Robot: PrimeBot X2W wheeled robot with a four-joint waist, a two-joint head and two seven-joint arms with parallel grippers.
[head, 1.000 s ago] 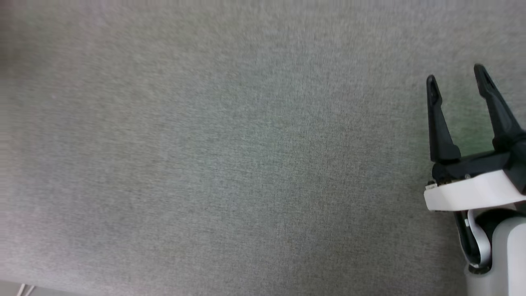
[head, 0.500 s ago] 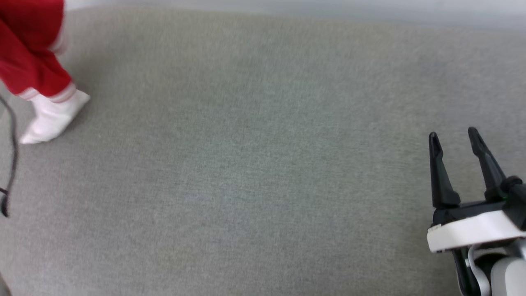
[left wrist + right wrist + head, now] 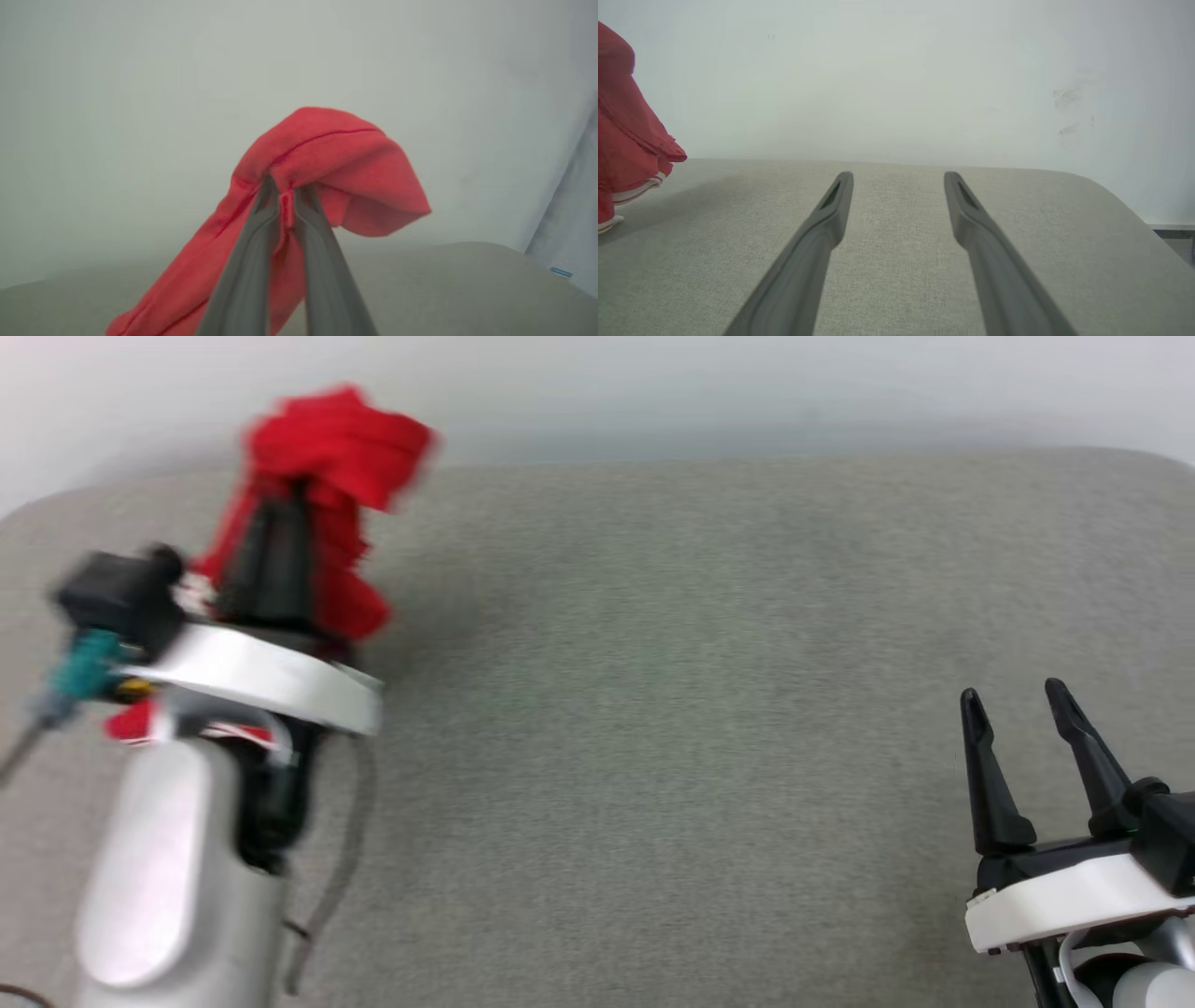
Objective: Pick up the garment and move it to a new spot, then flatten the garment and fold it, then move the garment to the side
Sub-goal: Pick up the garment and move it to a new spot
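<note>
The garment (image 3: 327,457), red cloth with striped trim at its lower edge, hangs bunched over my left gripper (image 3: 280,513) at the left of the head view, lifted above the grey surface. In the left wrist view the two fingers pinch a red fold (image 3: 285,205), with the garment (image 3: 327,158) draped over their tips and trailing down left. My right gripper (image 3: 1013,700) stands open at the lower right, nothing between its fingers. In the right wrist view the garment (image 3: 626,140) hangs at the far left edge, well apart from the spread right gripper (image 3: 899,179).
A wide grey fabric-covered surface (image 3: 672,709) spreads under both arms, with rounded far corners. A pale wall (image 3: 747,383) rises behind it. A cable (image 3: 336,868) hangs beside the left forearm.
The head camera has tilted up, bringing the surface's far edge and the wall into view. My left arm, holding the red garment, has come into the picture from the left.
</note>
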